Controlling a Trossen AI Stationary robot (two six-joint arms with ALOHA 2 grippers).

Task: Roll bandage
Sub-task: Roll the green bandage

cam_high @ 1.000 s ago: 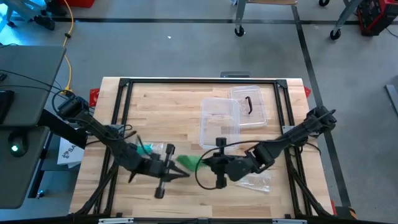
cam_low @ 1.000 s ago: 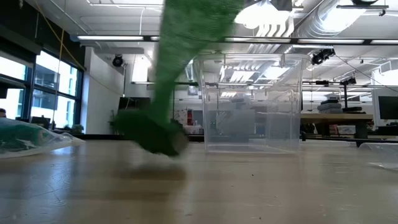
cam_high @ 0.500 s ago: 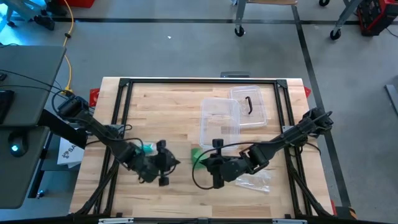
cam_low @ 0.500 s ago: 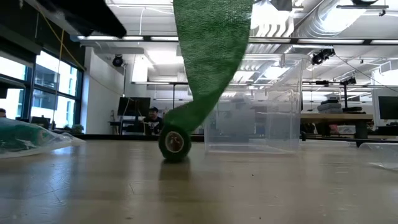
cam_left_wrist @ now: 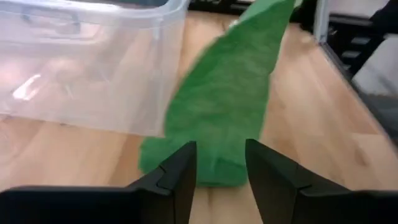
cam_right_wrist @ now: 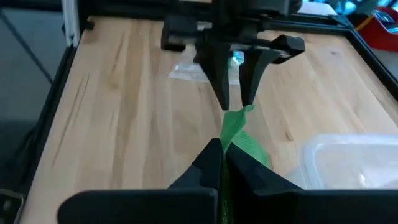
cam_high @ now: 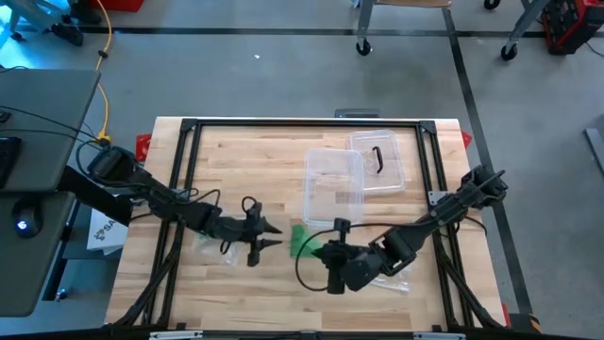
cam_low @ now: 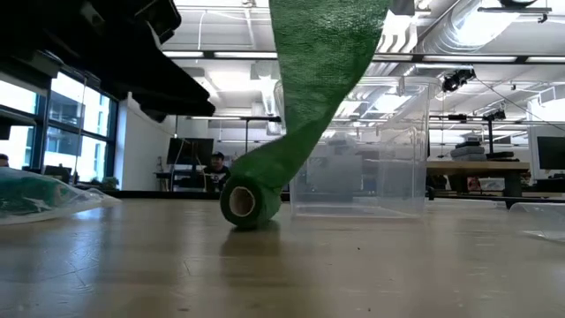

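**High view: bandage strip pinched, roll on table**

Right gripper [cam_high: 326,253] clamps the green bandage [cam_low: 291,150] strip. Left gripper [cam_high: 269,235] stands parted just beside the roll, holding nothing. Clear container [cam_high: 332,186] nearby; bare table [cam_high: 245,156] beyond.

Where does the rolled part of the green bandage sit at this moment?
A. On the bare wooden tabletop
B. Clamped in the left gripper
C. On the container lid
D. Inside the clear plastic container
A: the green roll rests on the tabletop, in front of the clear container.
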